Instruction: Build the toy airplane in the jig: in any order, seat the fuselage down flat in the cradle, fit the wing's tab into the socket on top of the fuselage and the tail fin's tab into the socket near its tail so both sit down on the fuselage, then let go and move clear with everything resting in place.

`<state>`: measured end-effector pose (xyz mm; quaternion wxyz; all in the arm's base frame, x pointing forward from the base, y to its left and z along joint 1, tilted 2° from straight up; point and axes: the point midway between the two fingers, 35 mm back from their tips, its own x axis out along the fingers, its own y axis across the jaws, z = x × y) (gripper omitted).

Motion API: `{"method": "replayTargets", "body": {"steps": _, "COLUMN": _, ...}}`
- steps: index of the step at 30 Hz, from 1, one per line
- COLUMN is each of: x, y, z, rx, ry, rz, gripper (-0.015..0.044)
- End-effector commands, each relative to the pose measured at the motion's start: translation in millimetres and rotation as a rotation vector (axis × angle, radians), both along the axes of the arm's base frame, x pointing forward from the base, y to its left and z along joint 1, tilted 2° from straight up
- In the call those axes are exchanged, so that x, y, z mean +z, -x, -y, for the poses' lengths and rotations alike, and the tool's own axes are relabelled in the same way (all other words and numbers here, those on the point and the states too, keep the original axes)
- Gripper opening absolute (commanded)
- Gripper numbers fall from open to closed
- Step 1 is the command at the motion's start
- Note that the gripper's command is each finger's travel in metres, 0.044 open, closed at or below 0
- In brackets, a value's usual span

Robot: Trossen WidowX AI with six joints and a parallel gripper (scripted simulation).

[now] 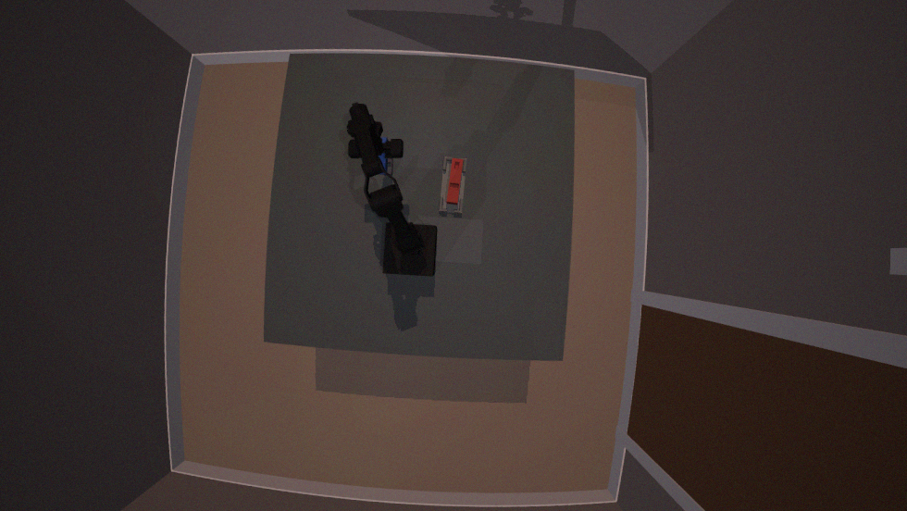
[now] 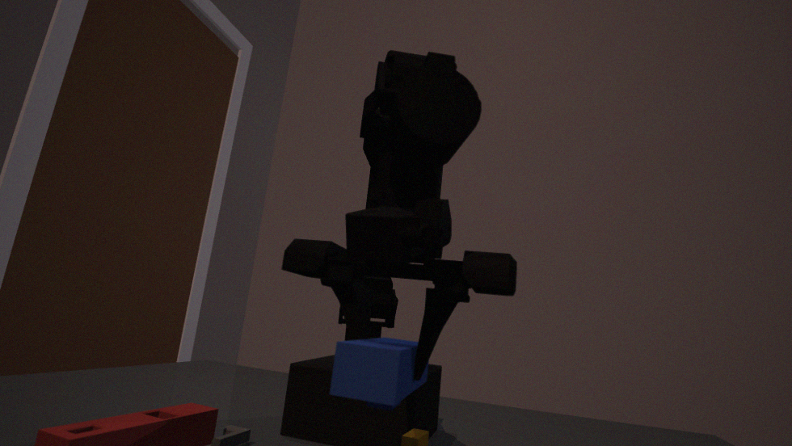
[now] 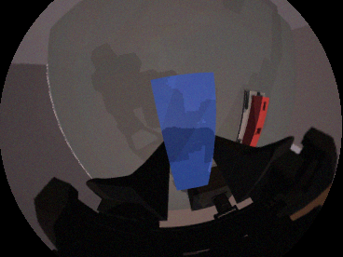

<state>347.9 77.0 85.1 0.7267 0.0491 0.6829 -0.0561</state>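
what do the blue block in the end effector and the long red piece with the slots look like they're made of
The blue rectangular block: possibly plastic, matte; its faces are evenly coloured, without grain. The long red slotted bar: perhaps plastic too, or painted wood; flat colour, no shine, and crisp edges leave that open.
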Motion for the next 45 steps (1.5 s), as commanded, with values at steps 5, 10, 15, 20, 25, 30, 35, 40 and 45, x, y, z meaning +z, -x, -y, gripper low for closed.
{"method": "replayTargets", "body": {"steps": 5, "x": 18, "y": 4, "z": -1, "rx": 0.012, "ry": -0.009, "rz": 0.001, "gripper": 0.0000}}
{"method": "replayTargets", "body": {"steps": 10, "x": 16, "y": 3, "z": 14, "rx": 0.075, "ry": -0.004, "rz": 0.000, "gripper": 0.0000}}
{"method": "replayTargets", "body": {"steps": 15, "x": 14, "y": 4, "z": 30, "rx": 0.147, "ry": 0.002, "rz": -0.002, "gripper": 0.0000}}
{"method": "replayTargets", "body": {"steps": 20, "x": 11, "y": 5, "z": 46, "rx": 0.220, "ry": 0.008, "rz": -0.003, "gripper": 0.0000}}
{"method": "replayTargets", "body": {"steps": 25, "x": 9, "y": 7, "z": 63, "rx": 0.293, "ry": 0.014, "rz": -0.005, "gripper": 0.0000}}
{"method": "replayTargets", "body": {"steps": 30, "x": 6, "y": 10, "z": 79, "rx": 0.367, "ry": 0.020, "rz": -0.007, "gripper": 0.0000}}
{"method": "replayTargets", "body": {"steps": 35, "x": 4, "y": 13, "z": 95, "rx": 0.441, "ry": 0.025, "rz": -0.009, "gripper": 0.0000}}
{"method": "replayTargets", "body": {"steps": 40, "x": 1, "y": 18, "z": 111, "rx": 0.516, "ry": 0.031, "rz": -0.011, "gripper": 0.0000}}
{"method": "replayTargets", "body": {"steps": 45, "x": -2, "y": 23, "z": 126, "rx": 0.591, "ry": 0.037, "rz": -0.013, "gripper": 0.0000}}
